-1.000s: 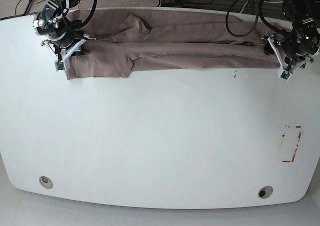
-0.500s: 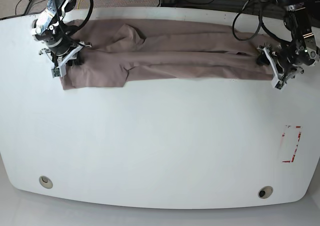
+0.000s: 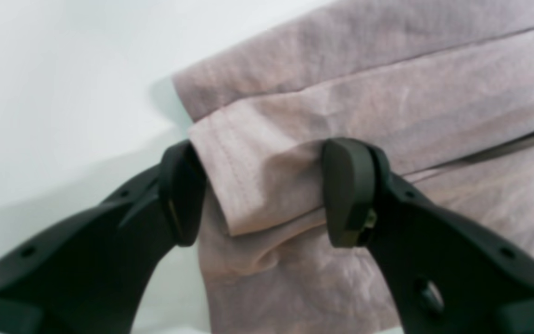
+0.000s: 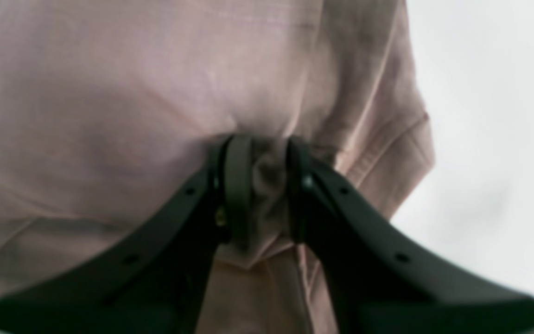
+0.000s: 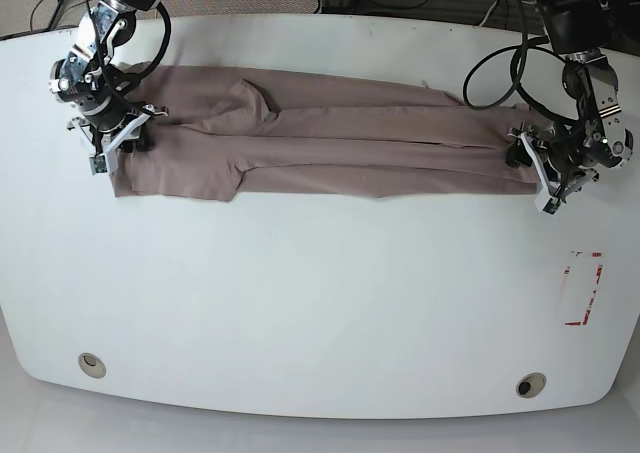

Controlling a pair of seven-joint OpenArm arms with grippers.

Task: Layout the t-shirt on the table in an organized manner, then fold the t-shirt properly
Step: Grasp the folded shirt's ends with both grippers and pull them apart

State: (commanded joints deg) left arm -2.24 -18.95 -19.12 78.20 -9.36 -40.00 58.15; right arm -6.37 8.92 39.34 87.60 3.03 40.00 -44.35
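Mauve t-shirt [image 5: 320,138] spans table [image 5: 320,303]; wrist views alone show right gripper [image 4: 262,185] pinching cloth, left gripper [image 3: 262,190] wide astride hem.

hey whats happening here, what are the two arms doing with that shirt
A two-armed robot is handling a mauve t-shirt that lies stretched in a long folded band across the far side of the white table. The right gripper is clamped on a bunch of cloth at one end. At the other end, the left gripper has its fingers apart, straddling a folded hemmed edge. The fold is not finished.
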